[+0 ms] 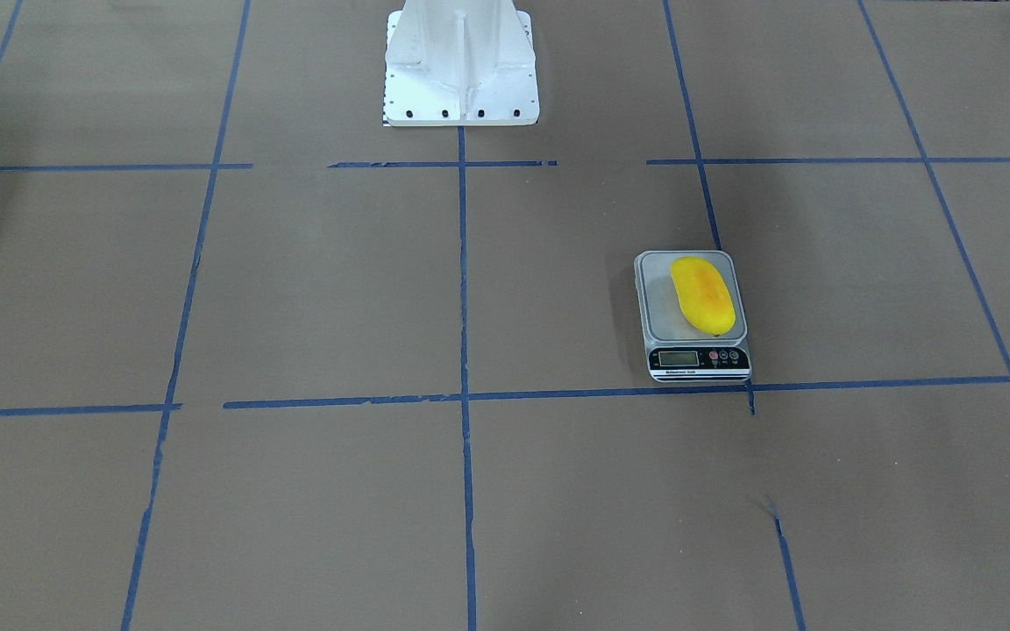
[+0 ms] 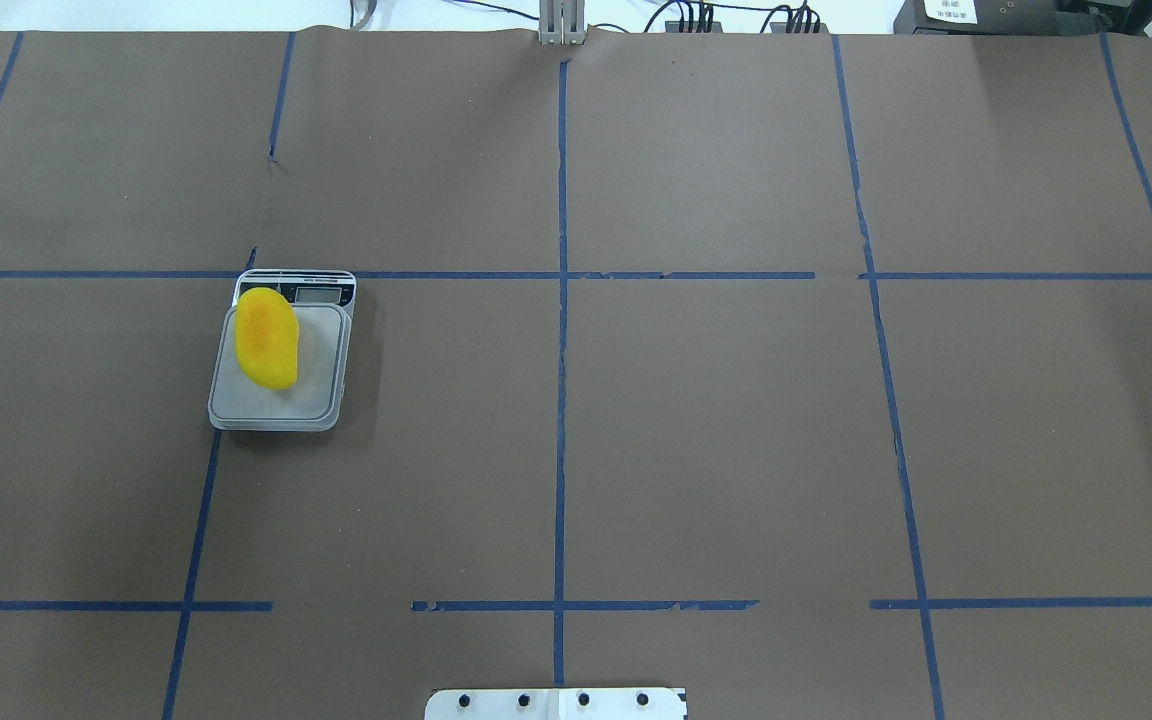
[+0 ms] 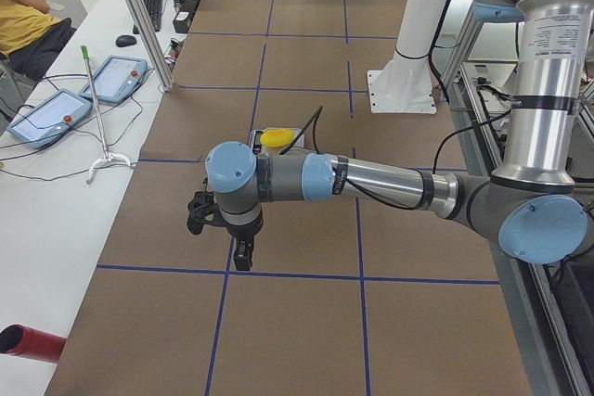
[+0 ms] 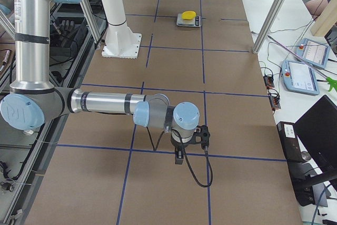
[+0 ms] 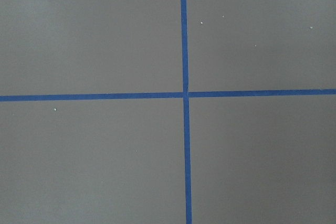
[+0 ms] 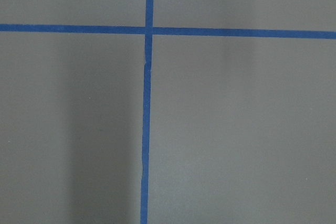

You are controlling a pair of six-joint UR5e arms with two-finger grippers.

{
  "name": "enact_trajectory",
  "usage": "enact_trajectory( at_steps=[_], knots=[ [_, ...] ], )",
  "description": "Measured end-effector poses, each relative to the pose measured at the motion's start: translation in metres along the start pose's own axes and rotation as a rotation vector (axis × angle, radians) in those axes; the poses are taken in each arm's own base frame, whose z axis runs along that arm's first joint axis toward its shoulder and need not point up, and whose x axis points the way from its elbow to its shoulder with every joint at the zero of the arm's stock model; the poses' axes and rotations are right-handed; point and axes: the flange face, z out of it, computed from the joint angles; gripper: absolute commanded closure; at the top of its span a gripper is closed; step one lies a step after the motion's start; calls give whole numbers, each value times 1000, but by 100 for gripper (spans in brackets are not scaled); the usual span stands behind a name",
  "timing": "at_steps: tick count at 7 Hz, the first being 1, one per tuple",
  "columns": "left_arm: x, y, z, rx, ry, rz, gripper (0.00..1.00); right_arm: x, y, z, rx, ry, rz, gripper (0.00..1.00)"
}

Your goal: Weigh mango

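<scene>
The yellow mango [image 1: 702, 295] lies on the platform of a small grey digital scale [image 1: 668, 322], toward the platform's edge. It also shows in the overhead view [image 2: 267, 337] on the scale [image 2: 321, 375], on the robot's left half of the table. My left gripper [image 3: 243, 252] shows only in the exterior left view, hanging over the brown table well short of the mango [image 3: 275, 137]; I cannot tell if it is open. My right gripper [image 4: 179, 156] shows only in the exterior right view, far from the mango [image 4: 188, 14]; I cannot tell its state. Both wrist views show only table and blue tape.
The white robot pedestal [image 1: 461, 61] stands at the table's robot-side middle. Blue tape lines [image 2: 561, 350] grid the brown table. A side bench with tablets [image 3: 56, 108] and cables runs along the operators' side, and a person in yellow [image 3: 19, 16] sits there.
</scene>
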Motion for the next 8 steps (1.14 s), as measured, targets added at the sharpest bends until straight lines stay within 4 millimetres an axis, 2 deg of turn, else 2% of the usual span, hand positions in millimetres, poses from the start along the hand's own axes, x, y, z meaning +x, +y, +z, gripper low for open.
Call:
enact_trajectory(
  at_steps=[2,4,8],
  knots=[
    [-15,15,7,-6,12,-31,0,0,0,0,0,0,0,0],
    [-28,14,19,-25,13,-53,0,0,0,0,0,0,0,0],
    [-34,-6,24,-34,10,-57,0,0,0,0,0,0,0,0]
  ],
)
